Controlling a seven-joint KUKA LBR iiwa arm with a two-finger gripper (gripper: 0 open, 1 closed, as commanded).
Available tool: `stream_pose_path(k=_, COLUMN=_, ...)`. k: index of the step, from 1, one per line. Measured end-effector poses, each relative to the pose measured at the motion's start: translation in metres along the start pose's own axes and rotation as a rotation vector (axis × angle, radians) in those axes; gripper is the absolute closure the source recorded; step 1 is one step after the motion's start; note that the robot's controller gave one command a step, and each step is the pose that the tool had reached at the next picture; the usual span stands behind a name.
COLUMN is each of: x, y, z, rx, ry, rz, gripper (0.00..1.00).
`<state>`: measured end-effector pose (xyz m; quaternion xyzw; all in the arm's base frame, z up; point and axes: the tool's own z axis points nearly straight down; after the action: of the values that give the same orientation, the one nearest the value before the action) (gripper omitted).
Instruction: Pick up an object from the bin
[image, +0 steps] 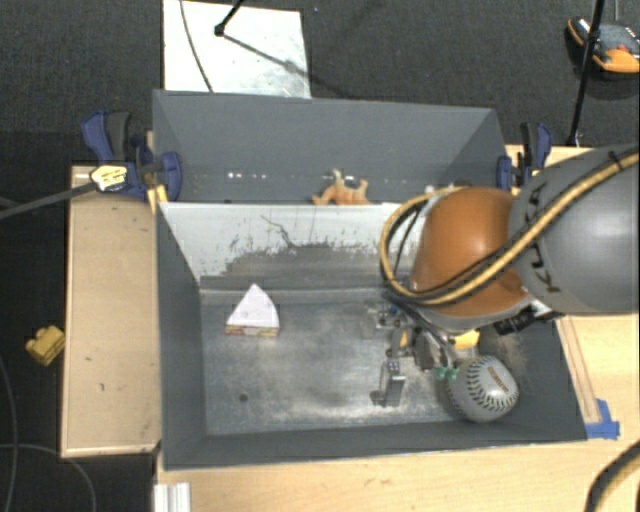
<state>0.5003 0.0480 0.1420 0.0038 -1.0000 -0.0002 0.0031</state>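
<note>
Grey ribbed round thing (482, 388), front-right, just beside tool (388, 390): likely stiff, light, slippery curve; grip across sides. Tool's spread: cannot tell.

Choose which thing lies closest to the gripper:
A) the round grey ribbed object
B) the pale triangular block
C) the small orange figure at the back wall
A: the round grey ribbed object lies just to the right of the gripper, while the pale triangular block sits far to the left and the small orange figure is up at the back wall.
</note>
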Motion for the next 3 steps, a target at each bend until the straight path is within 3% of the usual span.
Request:
stream_pose_path(k=1, x=-0.002, y=0.000, z=-0.004, rx=0.000, ry=-0.008, rz=0.002, gripper=0.00)
stream_pose_path(k=2, x=-0.041, y=-0.085, z=0.046, rx=0.001, ry=-0.013, rz=-0.066, gripper=0.00)
stream_pose_path(k=3, x=-0.054, y=-0.108, z=0.019, rx=-0.001, ry=-0.008, rz=0.229, gripper=0.00)
